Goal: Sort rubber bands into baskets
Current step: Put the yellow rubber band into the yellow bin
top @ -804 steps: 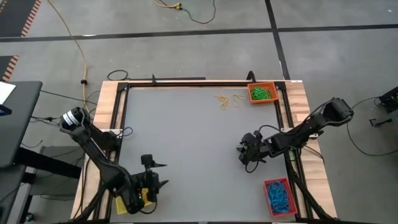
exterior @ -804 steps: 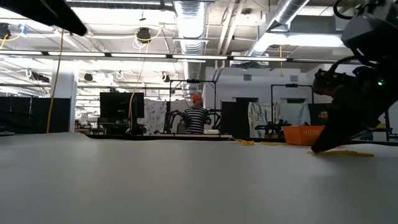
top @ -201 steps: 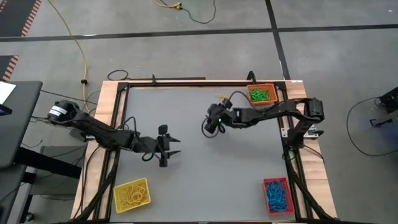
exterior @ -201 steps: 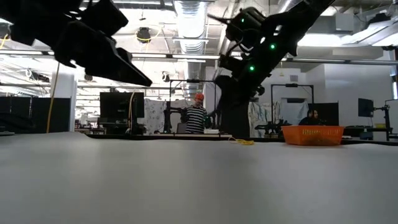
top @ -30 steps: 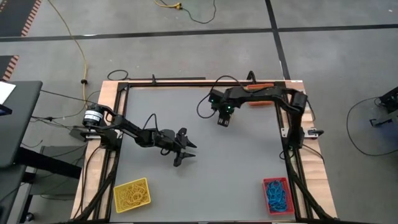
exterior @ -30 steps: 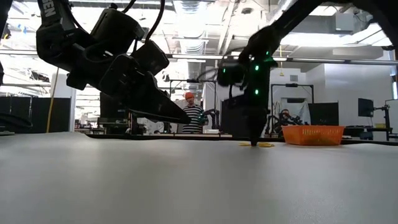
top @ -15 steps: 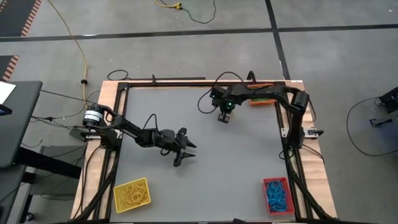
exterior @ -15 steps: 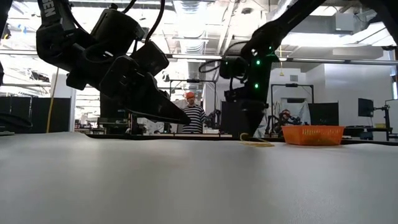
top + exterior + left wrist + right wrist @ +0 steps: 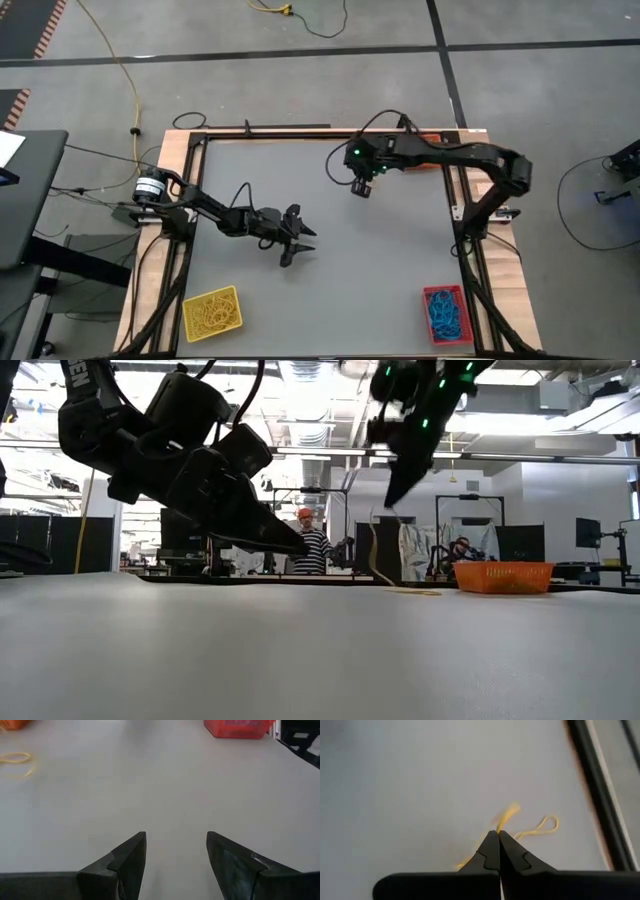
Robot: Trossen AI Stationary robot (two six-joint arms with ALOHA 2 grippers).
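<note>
Grey and bare for the most part, the table (image 9: pixel 320 260) sits inside a dark frame with wooden edges, and behind it the low view looks into a workshop where a person in a striped top (image 9: pixel 317 550) stands among racks and monitors.

A yellow rubber band (image 9: pixel 506 816) is pinched in the right gripper (image 9: pixel 498 840), whose fingers are pressed together on it; in the low view the band hangs from the raised fingertips as a thin strand (image 9: pixel 374 552) reaching down toward the tabletop. More yellow bands (image 9: pixel 540 827) lie on the grey surface just beyond the held one. The right gripper (image 9: pixel 361 187) is near the table's far edge, its arm passing over the place where the orange basket (image 9: pixel 503 575) stands at the far right corner, so the high view barely shows that basket.

The left gripper (image 9: pixel 300 245) hovers near the table's middle, its jaws spread with nothing between them (image 9: pixel 176 851).

The yellow basket (image 9: pixel 212 311) sits at the table's near left corner, filled with yellow bands. The red basket (image 9: pixel 447 312) sits at the near right corner, holding blue bands (image 9: pixel 446 315).
</note>
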